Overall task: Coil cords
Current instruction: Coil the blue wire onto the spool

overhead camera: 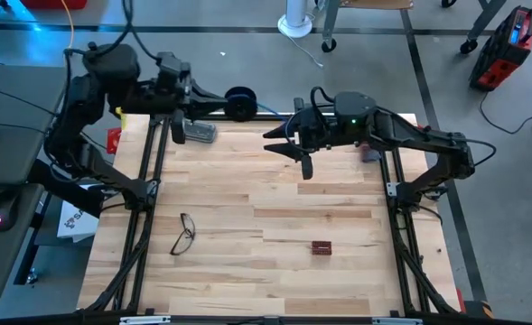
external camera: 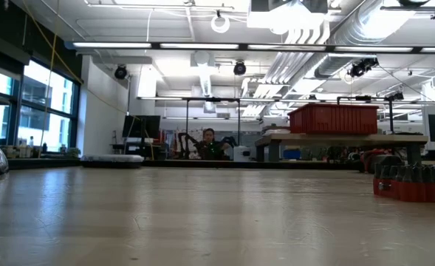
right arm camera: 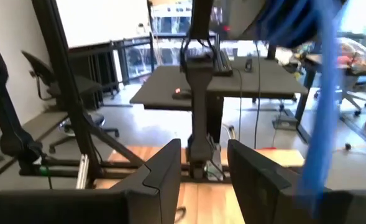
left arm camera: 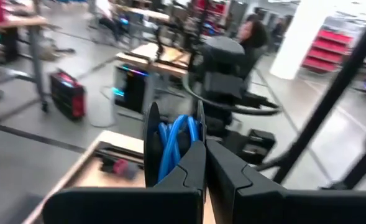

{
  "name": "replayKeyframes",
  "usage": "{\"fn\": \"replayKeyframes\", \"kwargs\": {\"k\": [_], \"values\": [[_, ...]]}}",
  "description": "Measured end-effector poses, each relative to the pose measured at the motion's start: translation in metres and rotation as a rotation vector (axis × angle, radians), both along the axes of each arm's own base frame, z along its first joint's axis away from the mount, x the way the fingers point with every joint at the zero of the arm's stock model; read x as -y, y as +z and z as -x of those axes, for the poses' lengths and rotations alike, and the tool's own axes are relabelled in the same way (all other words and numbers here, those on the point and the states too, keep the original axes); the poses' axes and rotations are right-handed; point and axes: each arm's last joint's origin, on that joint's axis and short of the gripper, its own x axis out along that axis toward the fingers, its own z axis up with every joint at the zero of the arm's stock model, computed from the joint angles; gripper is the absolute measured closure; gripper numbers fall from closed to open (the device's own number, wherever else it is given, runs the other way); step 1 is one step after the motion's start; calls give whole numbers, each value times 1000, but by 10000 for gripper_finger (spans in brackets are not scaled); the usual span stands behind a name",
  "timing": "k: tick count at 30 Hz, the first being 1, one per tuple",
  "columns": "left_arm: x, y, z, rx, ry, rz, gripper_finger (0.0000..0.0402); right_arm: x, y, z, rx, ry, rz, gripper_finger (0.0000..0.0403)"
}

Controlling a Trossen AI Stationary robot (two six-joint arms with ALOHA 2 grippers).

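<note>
The cord is a small round coil [overhead camera: 239, 102] of blue cable between dark sides. It is held up at the table's far edge, and also shows in the left wrist view [left arm camera: 173, 140]. My left gripper [overhead camera: 222, 106] is shut on it. A blue strand [right arm camera: 319, 106] runs from the coil past my right gripper [overhead camera: 279, 142], outside one finger. That gripper is open, just right of the coil, its fingers pointing toward the table's left. I cannot tell whether the strand touches it. Neither gripper shows in the low view. My left gripper pinches the coil at its near rim [left arm camera: 189, 158] between its two fingers. The fingers come level from the table's left and point toward the right. The coil stands on edge beyond the fingertips, lifted clear of the table.
Eyeglasses [overhead camera: 184, 233] lie at the near left of the wooden table [overhead camera: 275, 280]. A small brown block [overhead camera: 322, 246] lies near the middle right, and a silvery object [overhead camera: 198, 133] at the far left. The arms' frame rails [overhead camera: 148, 181] run along both sides.
</note>
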Motion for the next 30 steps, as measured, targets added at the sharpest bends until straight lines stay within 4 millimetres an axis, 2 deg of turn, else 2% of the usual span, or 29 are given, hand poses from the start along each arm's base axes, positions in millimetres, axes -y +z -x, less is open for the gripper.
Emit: {"fn": "replayKeyframes", "kwargs": {"k": [11, 16, 20, 24, 30], "values": [[-1, 4, 16, -7, 97, -108, 401, 1, -7, 4, -91, -37, 18, 277], [-2, -13, 17, -167, 133, -97, 401, 4, 5, 27, -82, -50, 10, 277], [-3, -24, 11, -191, 131, -95, 401, 6, 16, 44, -55, -63, -1, 277], [-3, -35, 0, -139, 87, -91, 401, 6, 22, 48, -17, -67, -13, 277], [-5, -78, -33, -124, 4, -16, 401, 5, 25, 48, 23, -64, -14, 279]]}}
